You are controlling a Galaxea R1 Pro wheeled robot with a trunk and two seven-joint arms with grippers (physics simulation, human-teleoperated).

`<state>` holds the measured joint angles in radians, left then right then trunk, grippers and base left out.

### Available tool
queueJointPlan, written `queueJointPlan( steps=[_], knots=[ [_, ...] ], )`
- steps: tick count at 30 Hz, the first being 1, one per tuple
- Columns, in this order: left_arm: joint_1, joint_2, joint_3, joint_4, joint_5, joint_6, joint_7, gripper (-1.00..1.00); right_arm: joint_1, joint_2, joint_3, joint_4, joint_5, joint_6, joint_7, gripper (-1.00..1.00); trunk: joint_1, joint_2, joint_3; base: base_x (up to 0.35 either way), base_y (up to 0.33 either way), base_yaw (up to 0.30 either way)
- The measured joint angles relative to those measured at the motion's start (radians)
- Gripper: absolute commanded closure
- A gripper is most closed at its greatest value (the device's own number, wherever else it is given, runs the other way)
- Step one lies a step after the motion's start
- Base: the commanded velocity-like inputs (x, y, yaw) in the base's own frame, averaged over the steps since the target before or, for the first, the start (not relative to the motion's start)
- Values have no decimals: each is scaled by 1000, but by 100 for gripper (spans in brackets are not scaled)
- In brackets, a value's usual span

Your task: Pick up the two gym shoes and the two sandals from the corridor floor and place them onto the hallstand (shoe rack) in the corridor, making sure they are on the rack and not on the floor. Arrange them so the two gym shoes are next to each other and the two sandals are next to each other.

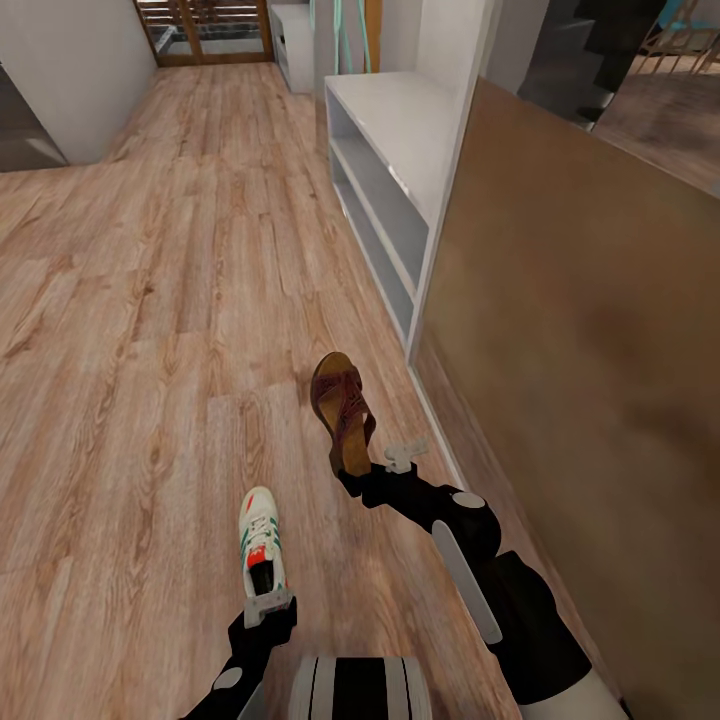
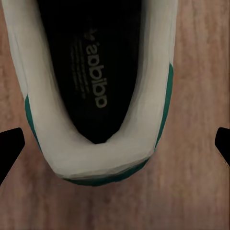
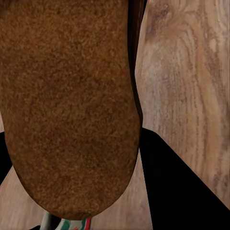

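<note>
- Near the middle of the corridor floor (image 1: 150,300), the right gripper (image 1: 372,470) holds one sandal (image 1: 342,405) by its heel end, lifted off the planks with the toe pointing away; in the right wrist view the tan footbed (image 3: 67,105) sits between the dark fingers (image 3: 177,182), so the jaws look closed on it.
- Nearer and to the left, the left gripper (image 1: 268,602) is at the heel of one gym shoe (image 1: 261,538). The left wrist view looks into the shoe's opening with the fingertips (image 2: 10,143) standing wide at either side of the heel, apart from it, so the jaws are open; whether the shoe rests on the floor or is pinched some other way I cannot tell for sure.
- Far right along the wall stands a white shelf unit (image 1: 385,120) with two open levels, both bare as far as they show.
- Judged from this, nothing is yet on the rack: one sandal is in hand, one sneaker is being approached, and the second of each pair is yet to be fetched, placed and paired.
</note>
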<state>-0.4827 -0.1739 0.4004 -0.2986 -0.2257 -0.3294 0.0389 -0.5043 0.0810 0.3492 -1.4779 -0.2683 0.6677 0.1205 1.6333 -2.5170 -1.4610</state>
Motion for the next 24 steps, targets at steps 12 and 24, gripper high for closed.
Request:
queueJointPlan(
  steps=[12, 24],
  knots=[
    [0, 0, 1, 0, 0, 0, 0, -100, 0, 0, 0, 0, 0, 0, 0, 100, 0, 0, 0, 58, 33, 0],
    [0, 0, 2, 0, 1, 0, 0, -100, 0, 0, 0, 0, 0, 0, 0, 100, 0, 0, 0, 26, 21, 0]
  ],
)
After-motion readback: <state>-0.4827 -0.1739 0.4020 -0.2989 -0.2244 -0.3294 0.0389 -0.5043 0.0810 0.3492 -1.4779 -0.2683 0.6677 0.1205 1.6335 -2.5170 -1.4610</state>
